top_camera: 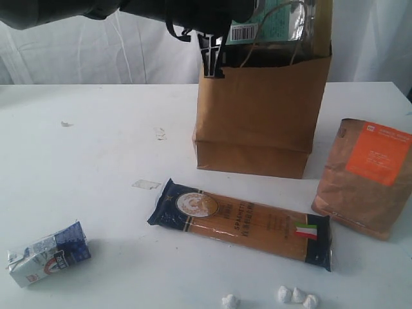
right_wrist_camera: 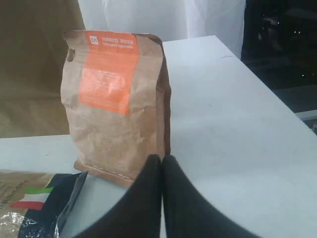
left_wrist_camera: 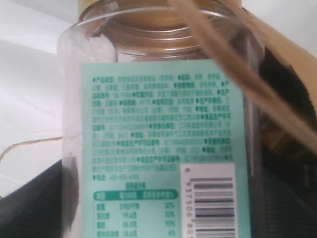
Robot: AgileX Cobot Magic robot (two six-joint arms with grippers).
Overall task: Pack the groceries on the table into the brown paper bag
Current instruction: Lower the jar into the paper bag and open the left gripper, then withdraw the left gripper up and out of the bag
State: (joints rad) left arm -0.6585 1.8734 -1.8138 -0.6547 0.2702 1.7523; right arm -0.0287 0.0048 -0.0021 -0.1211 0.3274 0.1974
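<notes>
A gold-lidded clear jar [top_camera: 277, 22] with a green label hangs at the mouth of the brown paper bag [top_camera: 261, 116]. My left gripper [top_camera: 219, 38] is closed on the jar [left_wrist_camera: 163, 124], which fills the left wrist view; a bag handle [left_wrist_camera: 233, 64] crosses in front. On the table [top_camera: 96, 141] lie the dark-blue spaghetti packet [top_camera: 241, 222] and the small blue-white carton [top_camera: 48, 254]. The brown pouch [top_camera: 367, 177] with an orange label stands at the right. My right gripper [right_wrist_camera: 162, 157] is shut and empty, well above the table some way back from the pouch [right_wrist_camera: 116, 99].
Small white lumps [top_camera: 296, 296] sit by the front edge, and a flat paper scrap [top_camera: 145, 185] lies left of the spaghetti. The table's right edge [right_wrist_camera: 277, 94] runs well to the right of the pouch. A white curtain hangs behind.
</notes>
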